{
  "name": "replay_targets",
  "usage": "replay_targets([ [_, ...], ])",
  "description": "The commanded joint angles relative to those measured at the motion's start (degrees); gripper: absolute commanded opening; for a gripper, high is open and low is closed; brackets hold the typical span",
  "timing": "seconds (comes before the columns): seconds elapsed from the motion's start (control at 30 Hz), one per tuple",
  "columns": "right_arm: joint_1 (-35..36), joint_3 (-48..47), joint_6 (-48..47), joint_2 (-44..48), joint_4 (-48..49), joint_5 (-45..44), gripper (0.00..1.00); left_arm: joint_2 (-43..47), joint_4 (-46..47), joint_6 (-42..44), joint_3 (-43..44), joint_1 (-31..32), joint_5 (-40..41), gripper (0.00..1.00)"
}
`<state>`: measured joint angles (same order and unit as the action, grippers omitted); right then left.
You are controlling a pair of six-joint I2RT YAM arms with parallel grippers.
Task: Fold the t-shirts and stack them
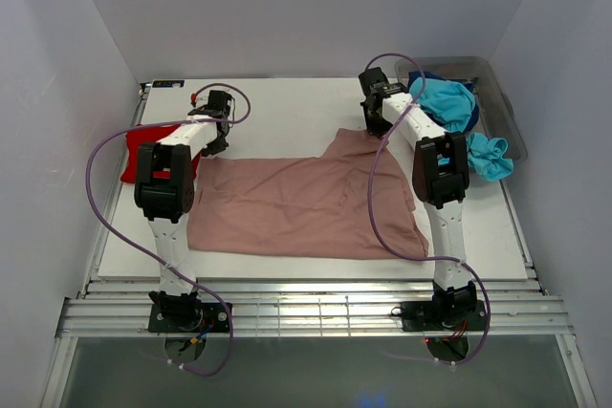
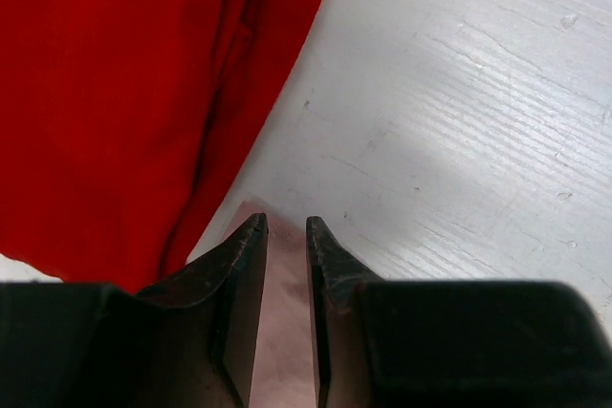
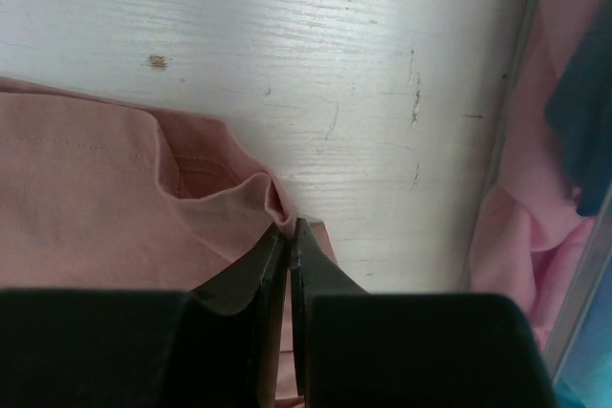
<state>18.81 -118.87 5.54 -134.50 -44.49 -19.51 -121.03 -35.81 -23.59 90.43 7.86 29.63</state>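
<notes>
The large dusty-pink t-shirt [image 1: 306, 203] lies spread flat across the middle of the table. My right gripper [image 1: 375, 123] is at its far right corner, shut on a bunched fold of that cloth [image 3: 229, 207], which puckers up at the fingertips [image 3: 288, 226]. My left gripper [image 1: 218, 136] is at the shirt's far left corner. Its jaws [image 2: 284, 226] stand narrowly apart, with the pink corner [image 2: 277, 312] lying flat between them. The red t-shirt [image 2: 115, 93] is folded just left of it, at the table's left edge [image 1: 143, 150].
A clear grey bin [image 1: 497, 93] stands at the back right, holding turquoise [image 1: 449, 102] and navy [image 1: 421, 78] tees. One turquoise piece [image 1: 488, 155] hangs over its near side. Bright pink cloth [image 3: 507, 226] shows inside the bin. White tabletop [image 2: 459, 121] lies ahead of both grippers.
</notes>
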Motion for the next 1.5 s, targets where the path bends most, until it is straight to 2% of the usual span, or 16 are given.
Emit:
replay_targets([
  [0.0, 0.0, 1.0, -0.5, 1.9, 1.7, 0.5, 0.08, 1.7, -0.4, -0.2, -0.2, -0.1, 1.2, 0.35],
  [0.27, -0.1, 2.1, -0.6, 2.1, 1.9, 0.6, 0.08, 2.5, -1.4, -3.2, -4.1, -0.4, 0.2, 0.36],
  [0.53, 0.0, 1.7, -0.6, 2.4, 1.8, 1.0, 0.08, -0.5, -1.5, -3.7, -4.4, -1.0, -0.3, 0.34],
  [0.67, -0.1, 1.5, -0.5, 2.6, 1.9, 1.2, 0.08, -1.9, -0.7, -2.9, -4.0, -1.3, 0.2, 0.09],
  [0.7, -0.1, 1.5, -0.3, 2.7, 1.9, 1.2, 0.08, -2.4, -0.7, -2.8, -3.9, -1.3, 0.2, 0.00],
  [0.83, -0.1, 1.5, -0.2, 3.0, 1.9, 1.1, 0.08, -3.0, -0.3, -2.9, -4.9, -1.3, 0.8, 0.00],
  [0.93, -0.1, 1.0, -0.2, 3.6, 1.8, 1.1, 0.08, 0.0, 0.8, -3.7, -7.1, -1.3, 1.1, 0.00],
  [1.1, -0.1, 1.2, -0.2, 7.9, 1.9, 1.8, 0.08, 10.4, 4.1, -4.0, -11.9, -1.3, 0.3, 0.00],
  [1.47, 0.1, 18.1, 0.1, 24.4, 2.7, 5.8, 0.08, 25.1, 8.5, -3.2, -21.3, -1.3, -6.5, 0.00],
])
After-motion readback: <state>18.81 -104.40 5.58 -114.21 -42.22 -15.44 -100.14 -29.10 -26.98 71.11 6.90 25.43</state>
